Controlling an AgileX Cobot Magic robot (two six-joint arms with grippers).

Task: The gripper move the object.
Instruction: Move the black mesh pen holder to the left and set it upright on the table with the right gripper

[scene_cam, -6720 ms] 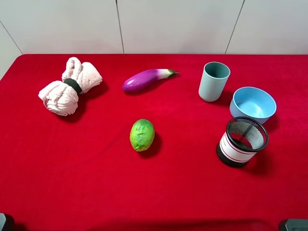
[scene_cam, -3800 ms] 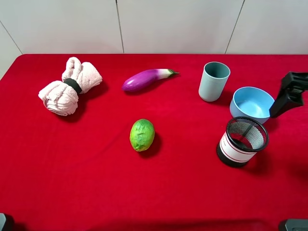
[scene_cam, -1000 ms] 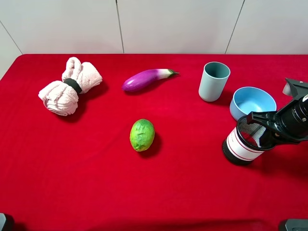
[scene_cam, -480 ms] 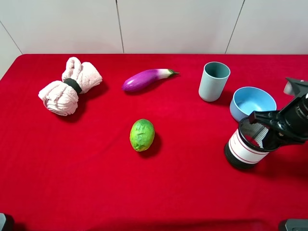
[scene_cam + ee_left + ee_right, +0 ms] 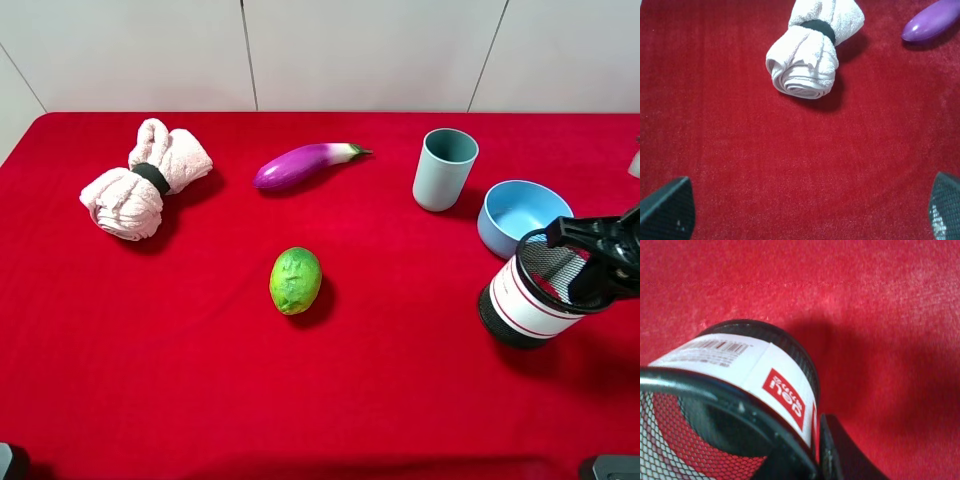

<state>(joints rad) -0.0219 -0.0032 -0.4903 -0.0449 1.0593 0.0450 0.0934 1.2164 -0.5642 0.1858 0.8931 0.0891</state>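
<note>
The black wire-mesh cup (image 5: pixel 528 300) with a white band and red stripes is at the right of the red table, tilted with its mouth towards the right edge. My right gripper (image 5: pixel 587 266) is shut on its rim, one finger outside the wall and the other inside. In the right wrist view the cup (image 5: pixel 735 390) fills the lower left, with a black finger (image 5: pixel 840 452) against its outer wall. The cup's base looks slightly off the cloth. My left gripper (image 5: pixel 805 212) is open and empty above the cloth, near a rolled towel (image 5: pixel 807 60).
A blue bowl (image 5: pixel 520 212) sits just behind the mesh cup, with a pale teal cup (image 5: pixel 444 168) further back. A green fruit (image 5: pixel 296 280) lies mid-table, a purple eggplant (image 5: pixel 300 165) behind it, and the pink towel (image 5: pixel 145 180) at the far left.
My right gripper came in from the right, closed on the mesh cup's rim, and has carried it to the right and tilted it. The other things have not moved.
</note>
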